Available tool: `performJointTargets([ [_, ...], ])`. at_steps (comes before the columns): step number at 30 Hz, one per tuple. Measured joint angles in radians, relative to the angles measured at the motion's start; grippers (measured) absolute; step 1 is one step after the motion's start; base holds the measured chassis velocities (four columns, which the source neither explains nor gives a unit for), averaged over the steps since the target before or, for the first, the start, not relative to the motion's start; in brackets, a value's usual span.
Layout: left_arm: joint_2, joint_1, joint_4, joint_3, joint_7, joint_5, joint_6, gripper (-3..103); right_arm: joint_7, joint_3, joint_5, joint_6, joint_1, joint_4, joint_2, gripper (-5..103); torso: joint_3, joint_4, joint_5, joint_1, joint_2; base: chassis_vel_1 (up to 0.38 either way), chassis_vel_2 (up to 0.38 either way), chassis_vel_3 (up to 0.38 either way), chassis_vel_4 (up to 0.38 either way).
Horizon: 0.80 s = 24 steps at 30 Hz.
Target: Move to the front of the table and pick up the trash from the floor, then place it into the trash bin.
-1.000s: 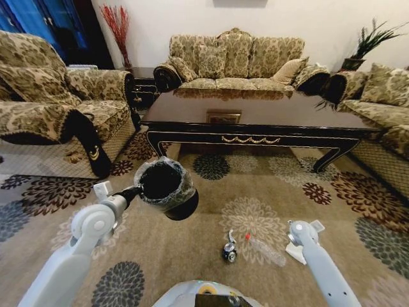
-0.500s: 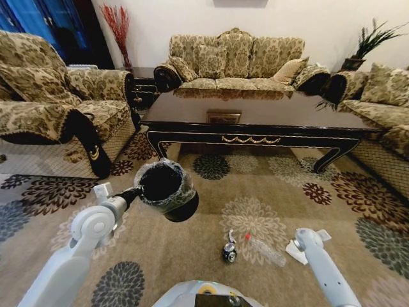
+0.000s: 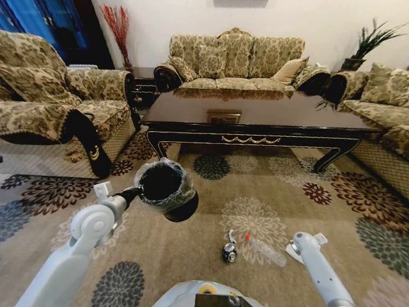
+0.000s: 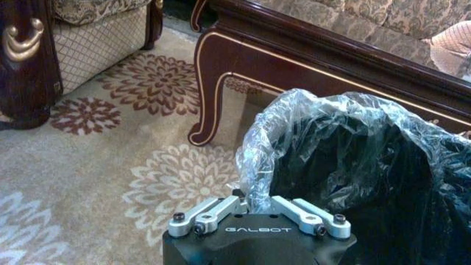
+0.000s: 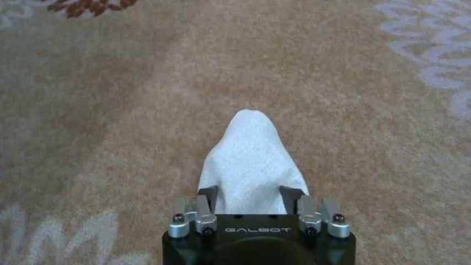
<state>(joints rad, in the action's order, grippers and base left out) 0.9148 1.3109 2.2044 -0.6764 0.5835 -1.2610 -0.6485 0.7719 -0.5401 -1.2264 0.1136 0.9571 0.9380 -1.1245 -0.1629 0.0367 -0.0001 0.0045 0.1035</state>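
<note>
Your right gripper [image 5: 250, 207] was down at the carpet, its fingers spread with the paper [image 5: 252, 165] standing between them, not yet pinched. Your left gripper [image 4: 254, 207] was pressed together on the bin [image 3: 167, 187] liner, holding the bin in the air, tilted. The bottle [image 3: 263, 249] and can [image 3: 229, 252] lay on the floor just left of the paper, in front of the coffee table [image 3: 255, 115]. The thin liner could have slipped or torn, dropping the bin. Closing too high could have caught only the paper's tip, so it pulled free.
</note>
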Motion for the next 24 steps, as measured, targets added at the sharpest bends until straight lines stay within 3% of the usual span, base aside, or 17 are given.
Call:
performJointTargets([
  [2,0.000,-0.002,-0.002,0.001,0.000,0.000,0.000,3,0.000,0.000,0.004,0.000,0.002,0.000,-0.001,59,0.000,0.0000,0.0000,0.000,0.000,0.000,0.000,0.000,0.000],
  [6,0.002,-0.009,-0.008,0.008,0.000,0.000,0.000,3,-0.001,0.001,0.019,-0.001,0.007,0.001,-0.003,43,0.000,0.0000,0.0000,0.000,0.000,0.000,0.000,0.000,0.000],
  [11,0.005,-0.011,-0.010,0.011,0.000,0.001,0.000,3,-0.002,0.001,0.029,-0.002,0.009,-0.001,-0.002,35,0.000,0.0000,0.0001,0.000,0.000,0.000,0.000,0.000,0.000],
  [13,0.007,-0.013,-0.010,0.014,0.000,0.001,0.001,3,-0.005,0.001,0.040,-0.006,0.014,0.000,0.000,24,0.000,0.0000,0.0000,0.000,0.000,0.000,0.000,0.000,0.000],
  [15,0.007,-0.013,-0.010,0.014,0.000,0.001,0.001,3,-0.005,0.002,0.044,-0.007,0.017,0.001,0.000,24,0.000,0.0000,0.0001,0.000,0.000,0.000,0.000,0.000,0.000],
  [18,0.008,-0.014,-0.010,0.015,0.000,0.001,0.001,3,-0.006,0.002,0.054,-0.011,0.028,0.023,0.006,12,0.000,0.0000,0.0000,0.000,0.000,0.000,0.000,0.000,0.000],
  [24,0.010,-0.015,-0.009,0.017,0.000,0.001,0.002,3,-0.006,0.003,0.072,-0.017,0.056,0.075,0.019,2,0.000,0.0000,0.0002,0.000,0.000,0.000,0.000,0.000,0.000],
])
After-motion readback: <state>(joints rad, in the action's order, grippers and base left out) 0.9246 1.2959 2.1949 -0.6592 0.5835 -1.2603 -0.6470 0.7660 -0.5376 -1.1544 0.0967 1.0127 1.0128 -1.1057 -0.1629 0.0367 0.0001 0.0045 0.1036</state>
